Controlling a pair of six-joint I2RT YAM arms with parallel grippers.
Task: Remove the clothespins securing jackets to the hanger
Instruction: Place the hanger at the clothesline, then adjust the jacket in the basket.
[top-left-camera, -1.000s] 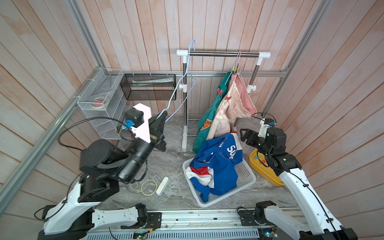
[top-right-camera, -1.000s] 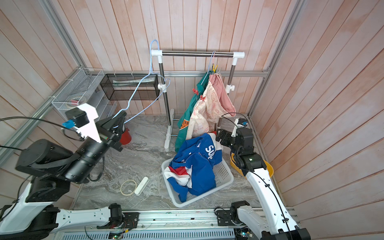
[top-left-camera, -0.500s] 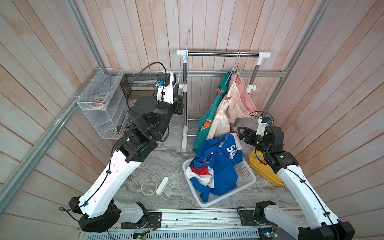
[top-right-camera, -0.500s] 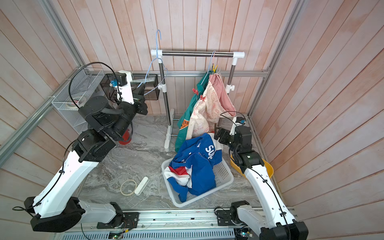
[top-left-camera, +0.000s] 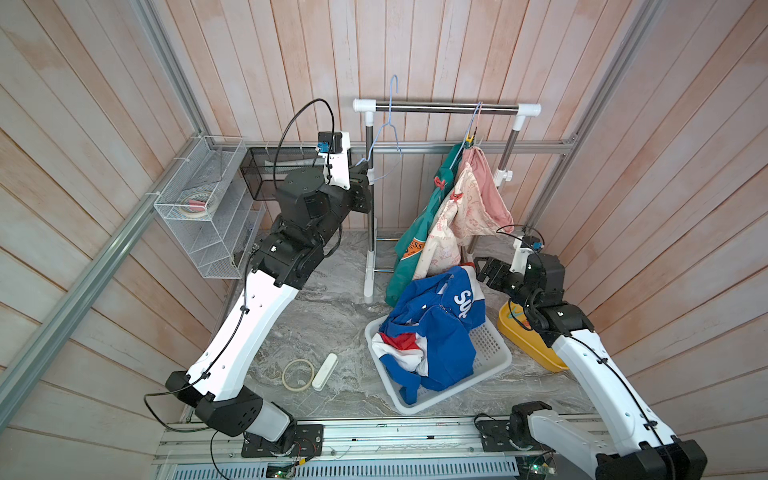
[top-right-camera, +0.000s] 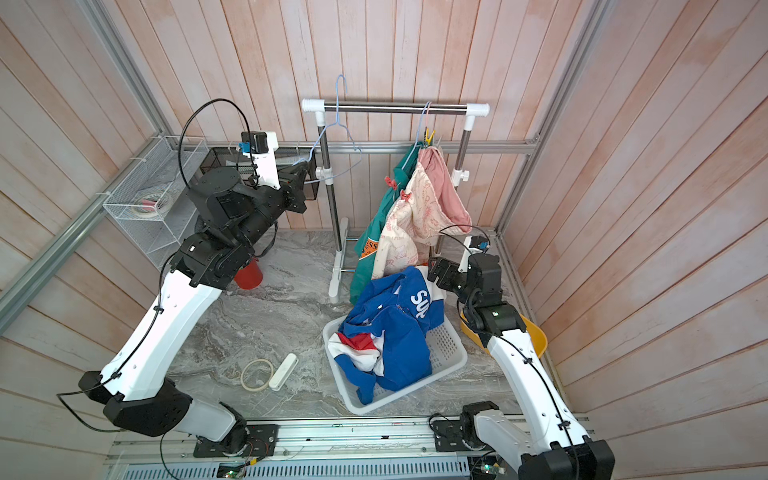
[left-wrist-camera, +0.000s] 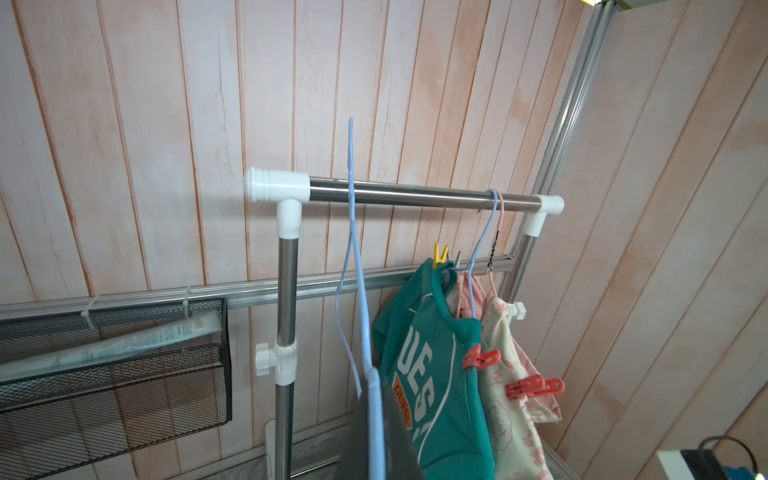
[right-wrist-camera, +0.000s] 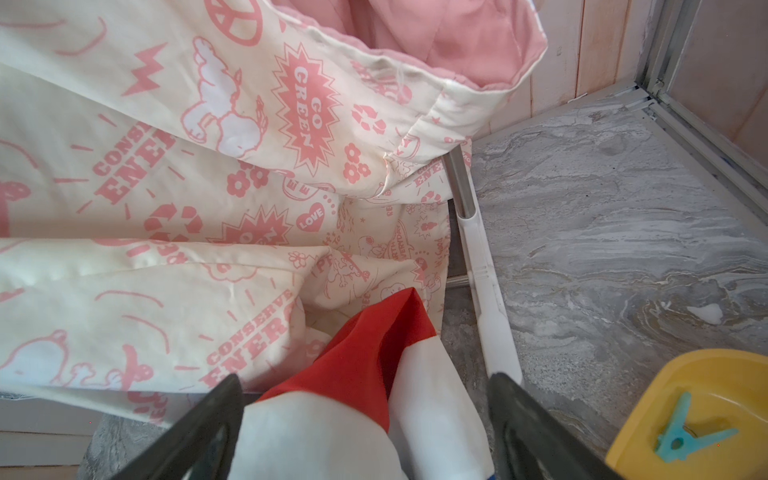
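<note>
Left claw (left-wrist-camera: 376, 399) clamps the empty blue hanger (left-wrist-camera: 351, 174) — its hook should clear the rail (left-wrist-camera: 415, 195) squarely. Right claw (right-wrist-camera: 365, 378) gapes over the blue jacket (top-left-camera: 436, 336); red clothespins (left-wrist-camera: 482, 360) grip the hanging jackets (left-wrist-camera: 436, 395) at twelve o'clock from it.

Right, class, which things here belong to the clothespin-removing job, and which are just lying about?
Job: red-coral plastic clothespins; teal hooded jacket; cream pink-printed jacket; blue jacket in the white plastic basket; pale blue wire hanger; yellow plastic tub.
Lying about: beige tape ring; white oblong stick; red cup; white wire shelf; black mesh tray.
</note>
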